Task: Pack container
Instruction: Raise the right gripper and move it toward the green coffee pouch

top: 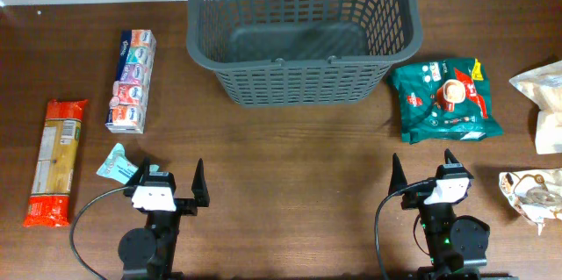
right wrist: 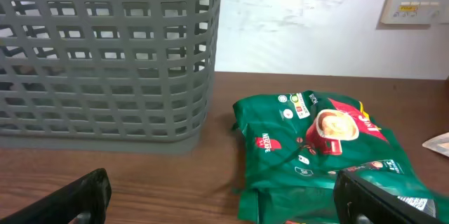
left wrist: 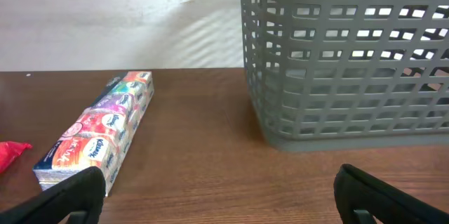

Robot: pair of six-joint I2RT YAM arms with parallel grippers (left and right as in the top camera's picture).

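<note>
Container (top: 299, 82) at 12 o'clock of the overhead view, upright on the surface (top: 290, 166), mouth up, nothing visible inside. Judged light for its bulk, stiff moulded plastic, not fragile; smooth base likely to slide if nudged. Best hold, if any is needed: top rim or a lattice slot, wall pinched between the fingers. Left gripper (top: 171, 175) at 7 o'clock, jaws spread wide, nothing between them. Right gripper (top: 423, 168) at 5 o'clock, likewise wide and empty. Green coffee packet (top: 446, 100) just beside the container at 3 o'clock; tissue pack (top: 132, 80) at 9 o'clock, apart.
</note>
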